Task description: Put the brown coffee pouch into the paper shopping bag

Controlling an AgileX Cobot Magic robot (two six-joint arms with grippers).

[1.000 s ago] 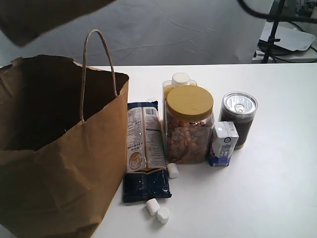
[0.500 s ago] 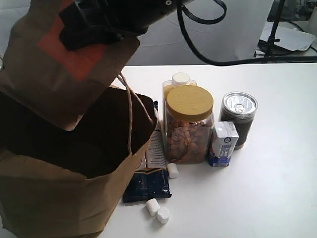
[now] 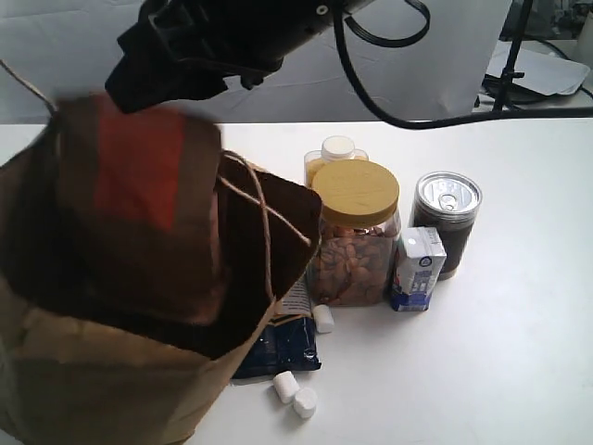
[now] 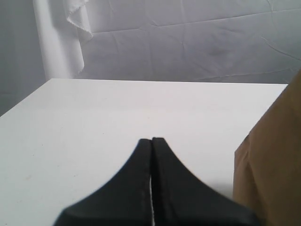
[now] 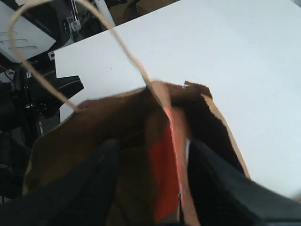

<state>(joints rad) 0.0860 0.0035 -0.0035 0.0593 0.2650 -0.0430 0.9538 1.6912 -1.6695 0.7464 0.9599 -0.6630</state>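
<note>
- The pouch (image 3: 139,176) stands in the mouth of the bag (image 3: 102,380). Its lower part is below the bag's rim and its upper part rises above it.
- The pouch's long axis is near upright, leaning a little. Its top points up to the right gripper (image 5: 153,188), and its orange-red label faces out of the bag, toward the exterior camera.
- The right gripper hangs right over the bag's mouth and stands wide. It has one finger (image 5: 101,188) on each side of the pouch's top.
- The left gripper (image 4: 151,155) is well above the table (image 3: 500,371), just beside one side wall of the bag. Its jaws are pressed together and hold nothing.
- No writing can be read. The pouch's label is blurred, and the print on the packet (image 3: 278,338) and the carton (image 3: 417,269) is too small.
- The bag's rim is bent and its mouth is wide. One cord handle (image 3: 264,222) hangs across the rim, close to the pouch.
- The packet lies flat and is partly under the bag's side wall.
- The jar (image 3: 354,232), with its yellow lid, stands just beside the bag, and a bottle (image 3: 338,148) is behind the jar.
- The carton and the can (image 3: 447,218) stand farther from the bag than the jar.
- Three marshmallows (image 3: 287,385) lie near the packet, beside the bag's base.
- Away from the bag, past the can, the table is bare white.
</note>
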